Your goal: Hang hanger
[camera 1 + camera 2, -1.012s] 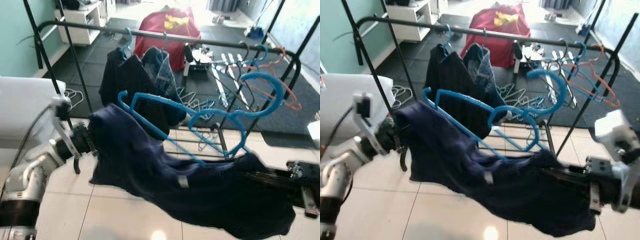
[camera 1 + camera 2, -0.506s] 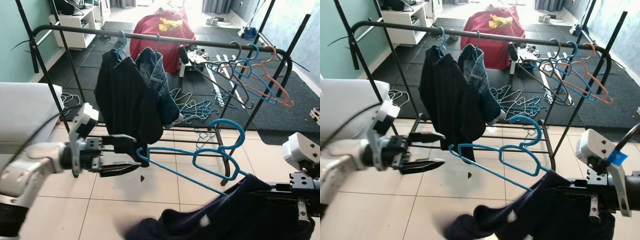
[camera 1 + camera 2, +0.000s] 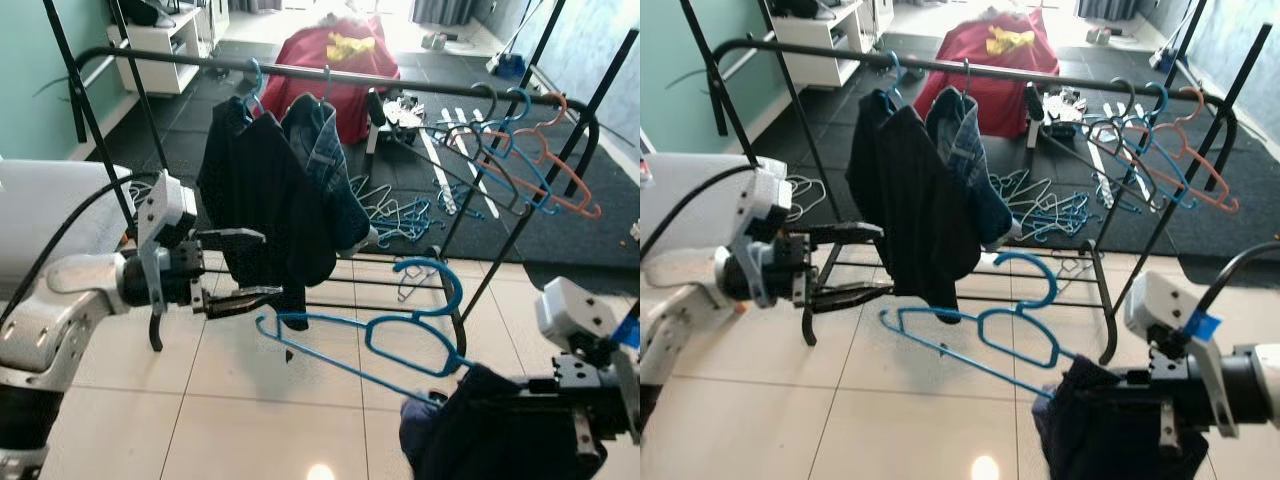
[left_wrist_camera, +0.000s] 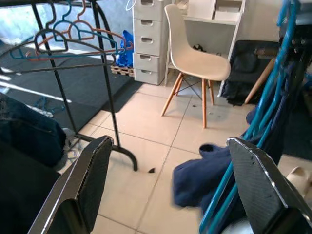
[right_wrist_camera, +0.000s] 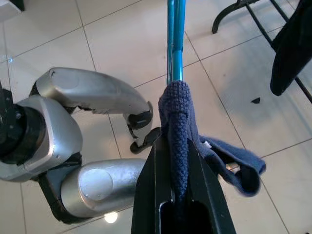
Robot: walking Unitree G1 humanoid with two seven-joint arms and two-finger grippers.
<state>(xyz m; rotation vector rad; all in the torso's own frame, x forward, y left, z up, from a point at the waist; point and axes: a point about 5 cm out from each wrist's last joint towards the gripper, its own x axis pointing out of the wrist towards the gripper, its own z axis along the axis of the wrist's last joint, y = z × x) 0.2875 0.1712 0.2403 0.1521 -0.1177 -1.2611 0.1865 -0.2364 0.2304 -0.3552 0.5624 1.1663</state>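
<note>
Nearest, the right gripper (image 3: 1110,385) has its jaws clenched on the blue hanger (image 3: 370,340) and a navy garment (image 3: 1110,430) bunched at that end. The left gripper (image 3: 245,268) hovers with jaws released at the hanger's far tip. Behind stands the rack (image 3: 340,75), where a black jacket (image 3: 255,190), jeans (image 3: 325,160) and spare hangers (image 3: 530,140) crowd the rail.

Bright daylight from far doorway; glare spot on floor tiles (image 3: 321,470); some blur around the garment.
</note>
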